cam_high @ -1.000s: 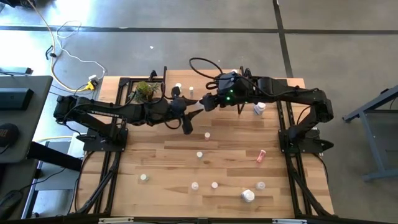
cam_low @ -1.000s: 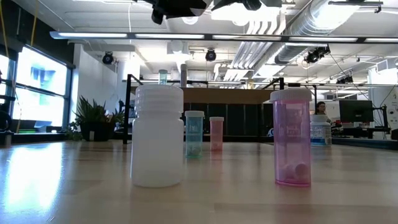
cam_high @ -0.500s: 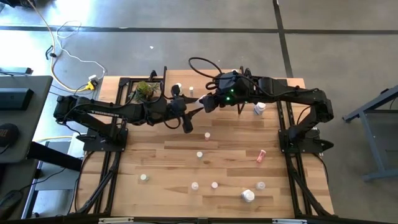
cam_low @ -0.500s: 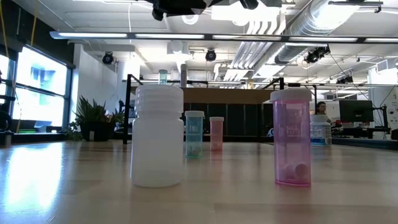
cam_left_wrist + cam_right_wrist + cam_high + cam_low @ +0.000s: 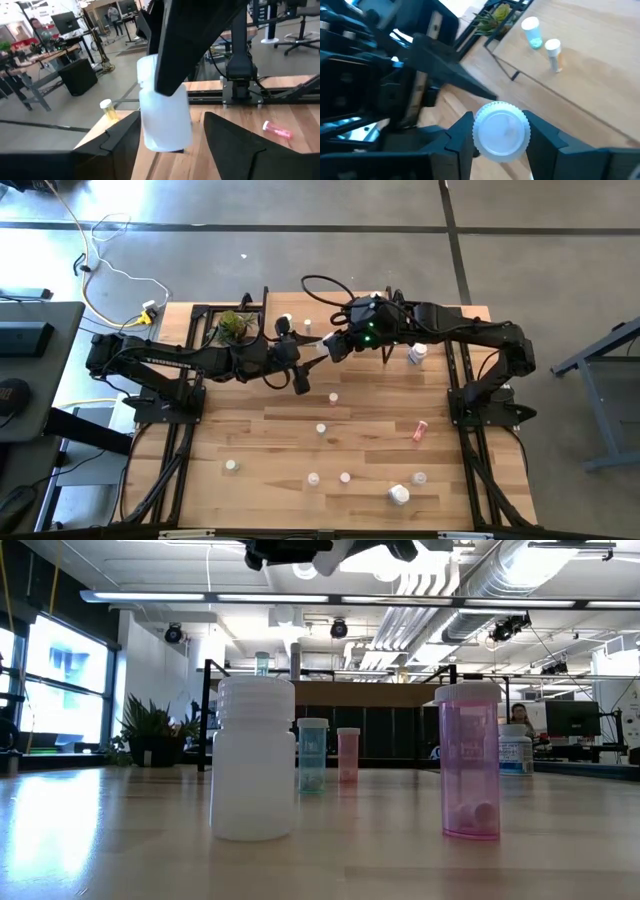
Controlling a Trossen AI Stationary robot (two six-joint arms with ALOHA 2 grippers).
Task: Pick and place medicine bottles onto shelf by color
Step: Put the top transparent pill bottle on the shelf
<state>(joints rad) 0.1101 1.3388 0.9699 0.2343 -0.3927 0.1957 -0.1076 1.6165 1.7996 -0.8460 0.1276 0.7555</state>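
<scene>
A white medicine bottle hangs in the air over the table's far middle, where my two grippers meet. My right gripper is shut on it; in the high view it shows as my right gripper. My left gripper is open, with a finger on either side of the bottle's lower half. The shelf stands behind them, carrying a teal bottle and an orange bottle. Several small bottles stand on the table, among them a large white one and a pink one. My right gripper pinches the white bottle at its cap end between its two fingers. The fingers slant down from above along the bottle. The bottle hangs nearly upright, clear of the table. My left gripper: I cannot tell whether one finger still touches the bottle's side.
A small green plant stands at the far left beside the shelf. A white bottle stands under the right arm, and a pink one lies on its side. More bottles, such as a large white one, stand toward the near edge.
Both grippers have kept their place above the table's far middle with the white bottle between them. Their wrists have rolled a little.
</scene>
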